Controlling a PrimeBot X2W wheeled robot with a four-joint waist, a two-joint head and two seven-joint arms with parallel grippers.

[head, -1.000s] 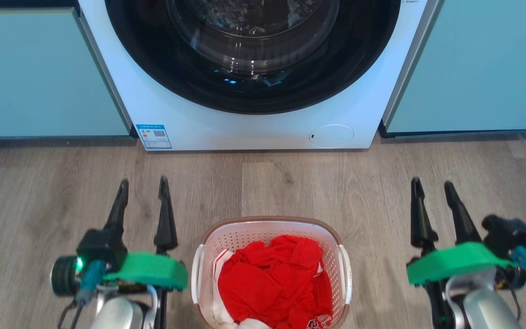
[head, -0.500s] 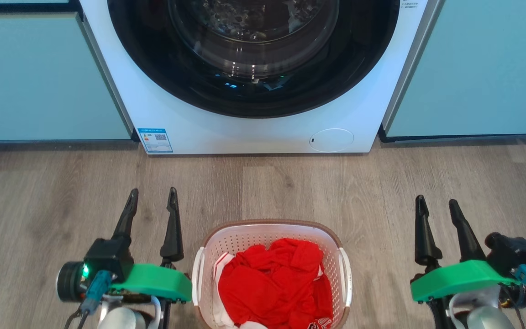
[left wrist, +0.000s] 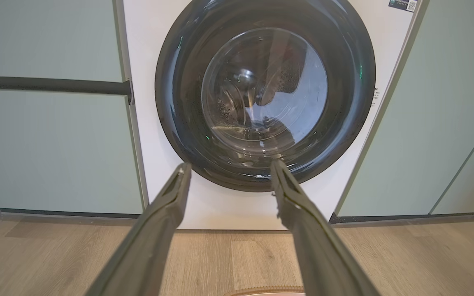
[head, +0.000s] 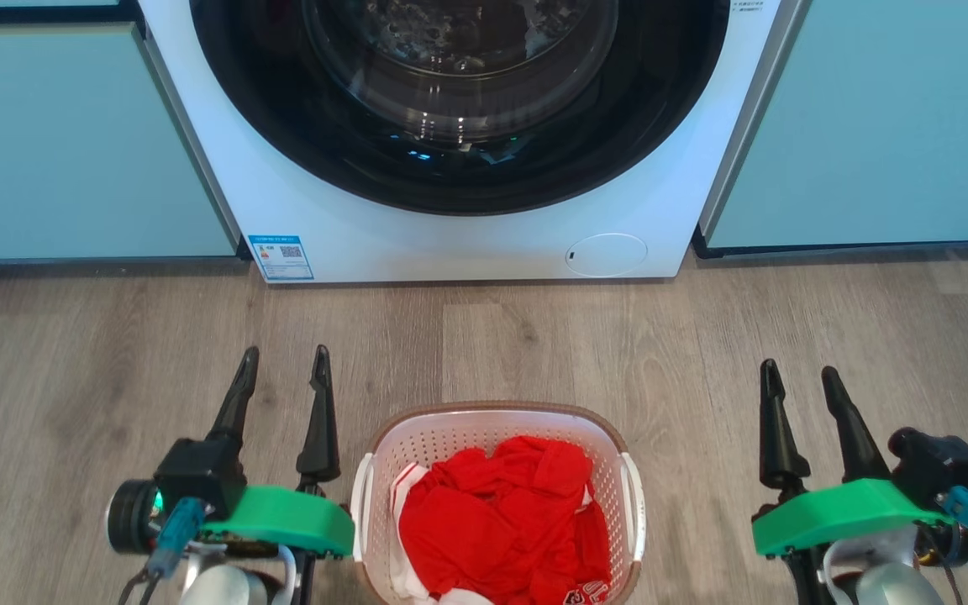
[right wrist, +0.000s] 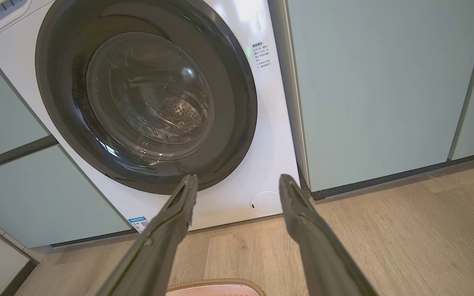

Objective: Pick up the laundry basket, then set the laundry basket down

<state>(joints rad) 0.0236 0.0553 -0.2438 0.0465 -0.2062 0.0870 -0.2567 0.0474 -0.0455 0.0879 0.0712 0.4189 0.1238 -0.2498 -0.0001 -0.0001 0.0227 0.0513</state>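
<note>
The laundry basket (head: 450, 437), white with perforated walls, a brown rim and white side handles, stands on the wood floor at the bottom centre of the head view, holding red clothes (head: 501, 521). Its rim edge peeks into the left wrist view (left wrist: 266, 291) and the right wrist view (right wrist: 216, 285). My left gripper (head: 284, 363) hovers just left of the basket, open and empty. My right gripper (head: 797, 378) hangs open well to the basket's right, apart from it. Both point toward the washer.
A white front-loading washing machine (head: 467, 235) with a dark round door (head: 459, 92) stands straight ahead, flanked by pale teal cabinets (head: 72, 143) on both sides. Bare wood floor (head: 534, 336) lies between the basket and the machine.
Both grippers have drawn back toward the lower edge of the head view over the last second. The basket stays on the floor; the picture has shifted slightly.
</note>
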